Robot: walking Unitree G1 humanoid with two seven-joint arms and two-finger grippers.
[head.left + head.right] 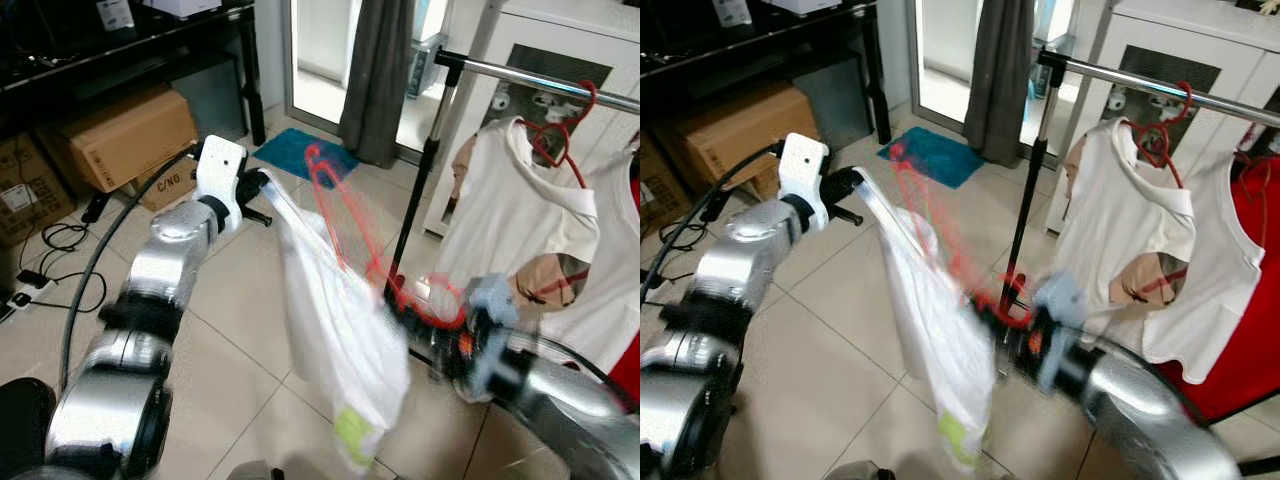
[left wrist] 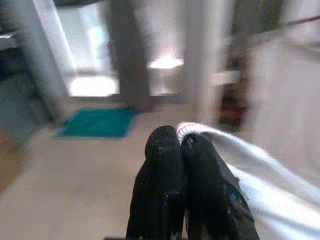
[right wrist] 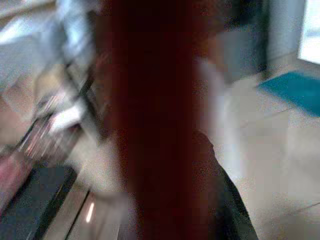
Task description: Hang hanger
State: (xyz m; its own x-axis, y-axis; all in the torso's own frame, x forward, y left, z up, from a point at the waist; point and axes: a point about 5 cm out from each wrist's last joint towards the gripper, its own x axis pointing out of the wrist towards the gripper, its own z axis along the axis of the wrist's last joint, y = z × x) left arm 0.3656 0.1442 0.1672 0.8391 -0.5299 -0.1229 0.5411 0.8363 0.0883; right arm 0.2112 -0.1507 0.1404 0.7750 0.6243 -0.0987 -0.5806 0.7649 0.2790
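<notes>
A red hanger [image 1: 345, 215] sits beside a white garment [image 1: 340, 330] that hangs in mid-air over the tiled floor, blurred by motion. My left gripper [image 1: 262, 188] is shut on the garment's shoulder edge, and the left wrist view shows white cloth [image 2: 235, 160] pinched between the closed fingers [image 2: 165, 165]. My right gripper [image 1: 452, 338] holds the hanger's lower hooked end, to the right of the garment and below the rail. A red blur [image 3: 150, 100] crosses the right wrist view. The metal clothes rail [image 1: 540, 80] runs at the upper right.
White shirts [image 1: 510, 205] hang from the rail on another red hanger [image 1: 560, 135], with a red cloth further right. The rack's black upright [image 1: 415, 200] stands behind the garment. Cardboard boxes [image 1: 120, 135], floor cables [image 1: 60, 240], a teal mat [image 1: 295, 152] and a dark curtain [image 1: 380, 70] lie beyond.
</notes>
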